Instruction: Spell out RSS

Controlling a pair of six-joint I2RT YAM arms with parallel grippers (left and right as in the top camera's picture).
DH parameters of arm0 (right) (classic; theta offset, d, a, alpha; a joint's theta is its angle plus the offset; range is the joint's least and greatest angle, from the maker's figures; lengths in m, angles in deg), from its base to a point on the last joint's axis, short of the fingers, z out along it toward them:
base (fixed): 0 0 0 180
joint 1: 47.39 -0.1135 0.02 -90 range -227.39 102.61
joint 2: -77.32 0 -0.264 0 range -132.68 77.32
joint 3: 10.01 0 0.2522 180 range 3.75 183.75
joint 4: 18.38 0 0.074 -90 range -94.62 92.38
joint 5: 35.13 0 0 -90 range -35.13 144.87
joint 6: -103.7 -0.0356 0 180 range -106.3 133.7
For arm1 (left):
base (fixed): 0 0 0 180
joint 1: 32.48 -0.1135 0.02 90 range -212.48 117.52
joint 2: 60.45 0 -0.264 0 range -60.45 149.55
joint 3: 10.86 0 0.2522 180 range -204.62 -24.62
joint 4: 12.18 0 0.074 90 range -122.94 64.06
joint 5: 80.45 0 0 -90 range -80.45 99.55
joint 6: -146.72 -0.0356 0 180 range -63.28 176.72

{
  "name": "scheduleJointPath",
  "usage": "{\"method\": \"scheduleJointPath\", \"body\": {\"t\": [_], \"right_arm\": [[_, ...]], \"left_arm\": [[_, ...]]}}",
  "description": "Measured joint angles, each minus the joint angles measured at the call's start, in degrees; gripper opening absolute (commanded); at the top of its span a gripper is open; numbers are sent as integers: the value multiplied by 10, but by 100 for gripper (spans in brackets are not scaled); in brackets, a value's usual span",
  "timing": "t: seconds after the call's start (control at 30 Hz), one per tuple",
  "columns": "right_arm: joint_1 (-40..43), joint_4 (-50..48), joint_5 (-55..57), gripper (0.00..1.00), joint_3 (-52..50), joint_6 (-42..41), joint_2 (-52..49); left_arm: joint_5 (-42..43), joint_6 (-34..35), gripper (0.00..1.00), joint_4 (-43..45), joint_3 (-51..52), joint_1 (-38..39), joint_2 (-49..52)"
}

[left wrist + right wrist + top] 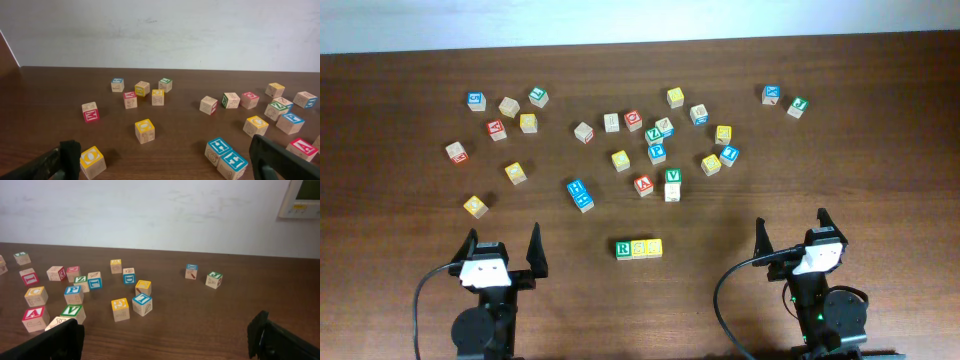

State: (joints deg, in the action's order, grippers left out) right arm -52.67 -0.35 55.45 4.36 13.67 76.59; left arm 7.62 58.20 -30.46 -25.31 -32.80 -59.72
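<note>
A row of three letter blocks lies at the table's front middle in the overhead view: a green R block (623, 248) and two yellow blocks (655, 246), touching side by side. Their last two letters are too small to read. My left gripper (502, 250) is open and empty, left of the row. My right gripper (792, 232) is open and empty, right of the row. The row is out of both wrist views.
Many loose letter blocks lie scattered across the far half. Two blue H blocks (580, 194) touch, also in the left wrist view (226, 157). A yellow O block (92, 161) sits by my left finger. A green V block (73, 313) is near my right gripper's left finger.
</note>
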Motion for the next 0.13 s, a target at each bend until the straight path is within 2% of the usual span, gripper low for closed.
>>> {"method": "scheduleJointPath", "body": {"t": [0.13], "right_arm": [[0,0,0,98,0,0,0]], "left_arm": [[0,0,99,0,0,0,0]]}}
